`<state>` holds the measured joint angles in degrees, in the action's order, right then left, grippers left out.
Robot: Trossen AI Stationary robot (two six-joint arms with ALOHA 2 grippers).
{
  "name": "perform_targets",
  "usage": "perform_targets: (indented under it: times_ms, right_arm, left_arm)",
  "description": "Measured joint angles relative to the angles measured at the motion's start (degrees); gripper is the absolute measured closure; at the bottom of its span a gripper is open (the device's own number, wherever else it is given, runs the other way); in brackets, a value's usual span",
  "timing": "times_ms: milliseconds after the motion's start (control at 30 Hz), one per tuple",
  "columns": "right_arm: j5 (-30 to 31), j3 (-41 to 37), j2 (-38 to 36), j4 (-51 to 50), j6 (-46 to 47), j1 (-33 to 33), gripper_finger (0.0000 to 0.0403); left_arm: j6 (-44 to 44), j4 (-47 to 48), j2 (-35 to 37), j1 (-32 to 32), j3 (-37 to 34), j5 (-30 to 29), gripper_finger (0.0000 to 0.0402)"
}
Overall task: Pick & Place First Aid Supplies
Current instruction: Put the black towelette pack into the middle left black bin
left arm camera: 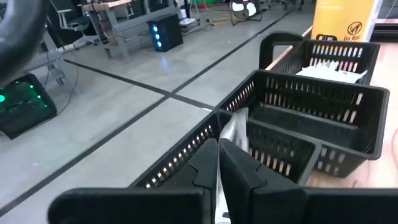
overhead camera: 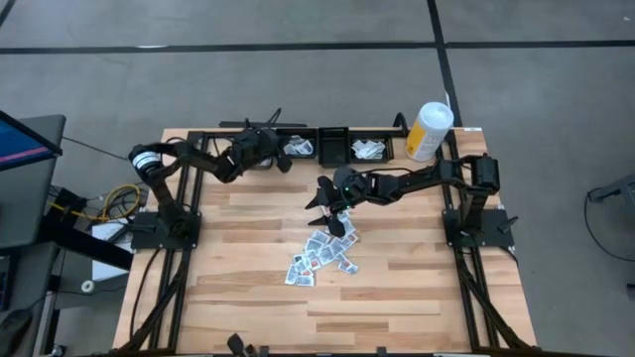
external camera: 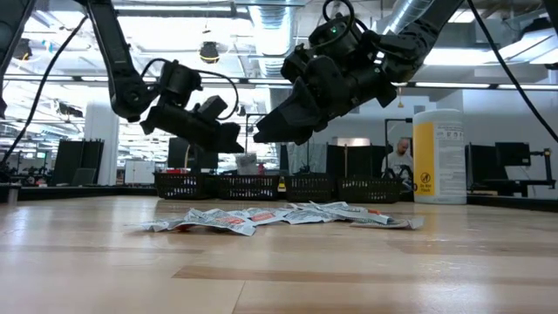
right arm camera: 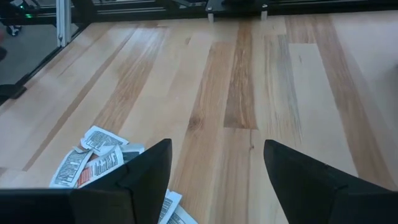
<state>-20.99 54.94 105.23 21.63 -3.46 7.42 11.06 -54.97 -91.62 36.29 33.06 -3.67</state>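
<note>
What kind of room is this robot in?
Probably a robot lab or workshop: two dark arms fixed to a wooden table, bare concrete floor around it, and ceiling pipes overhead.

Bare bench (overhead camera: 397,297) all round packets (overhead camera: 322,256); baskets (overhead camera: 332,147) and canister (overhead camera: 429,131) blocking far edge; arms crowding above.

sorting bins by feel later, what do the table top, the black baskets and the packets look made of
Table top: likely wood, pale planks with visible grain, smooth finish. Black baskets: probably matte plastic, with moulded slotted walls. Packets: seemingly thin paper or foil, printed and crinkled.
</note>
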Motion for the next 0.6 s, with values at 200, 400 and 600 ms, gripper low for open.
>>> perform_targets:
  times_ms: [200,400,600]
  right_arm:
    - [0.02,0.00,0.00,0.00,0.00,0.13,0.0154]
    - [0.04,0.00,0.00,-0.38,0.19,0.09,0.0154]
    - [0.07,0.00,0.00,-2.57,-0.85,0.09,0.0154]
  left_arm:
    - [-1.51,4.74,3.64,0.01,0.00,-0.91,0.0349]
    - [-9.01,12.53,7.58,-0.10,0.00,-0.37,0.0321]
    - [-11.42,17.01,11.30,-4.15,-1.87,10.99,0.0321]
